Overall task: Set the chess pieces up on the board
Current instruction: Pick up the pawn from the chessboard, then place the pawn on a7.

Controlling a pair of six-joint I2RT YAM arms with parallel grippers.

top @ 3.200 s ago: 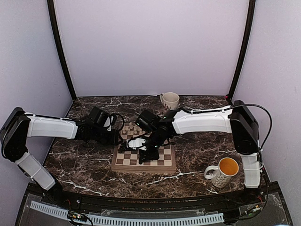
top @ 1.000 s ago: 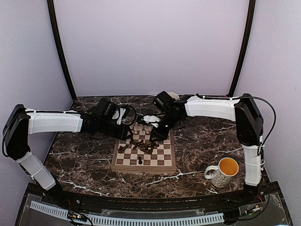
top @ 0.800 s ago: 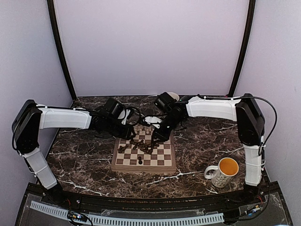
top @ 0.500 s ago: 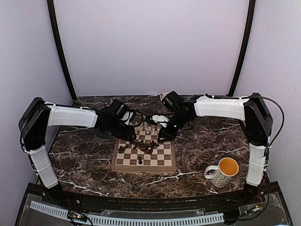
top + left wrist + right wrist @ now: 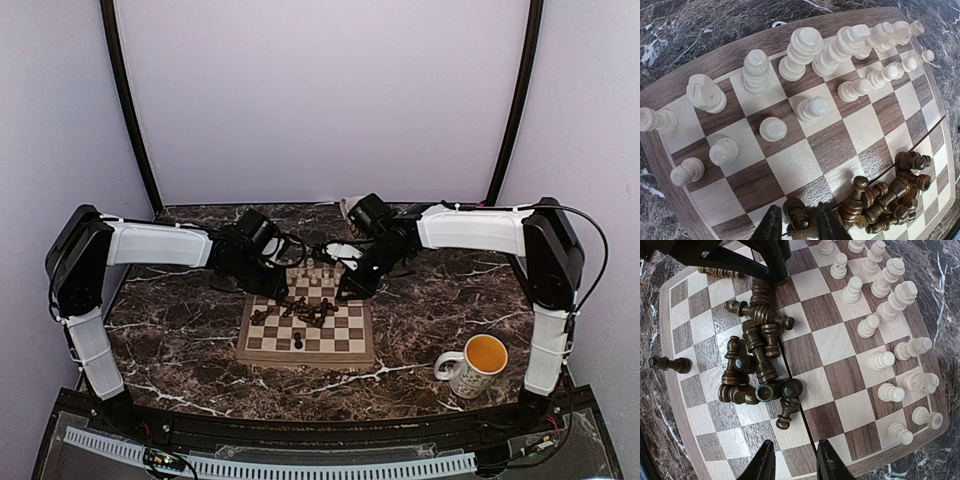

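ok so the dark pieces (image 5: 757, 365) are mostly dumped in a tangled heap around mid-board, lying on their sides across each other, while the white pieces (image 5: 805, 47) stand in two rows along one edge of the board (image 5: 305, 357). One lone dark piece (image 5: 298, 342) sits apart, near the edge closest to the arm bases. The left gripper (image 5: 798, 220) is low at the heap's edge with its fingers either side of a small dark piece (image 5: 796, 214). Jaws are narrow, but I can't tell if the pads are actually biting or just straddling it, bc the frame bottom cuts that off. The right gripper (image 5: 795, 450) hangs over bare squares next to the heap, fingers apart, nothing between them.

What could go wrong imo: that piece lies right up against its neighbours, so a lift could drag another one along or roll the heap. If the pinch is off-centre on a round turned shape, it could squirt out sideways. Both arms are also crowded over the same small board, so a careless swing might clip the other wrist or knock over the white rows, which are close by.

Hard to see: how many dark ones are in the pile (they overlap too much), which piece types are which from the top cam, and the far mug (image 5: 347, 205), mostly hidden behind the right arm. The mug with the orange interior (image 5: 475, 365) is well clear on the marble table (image 5: 180, 340).
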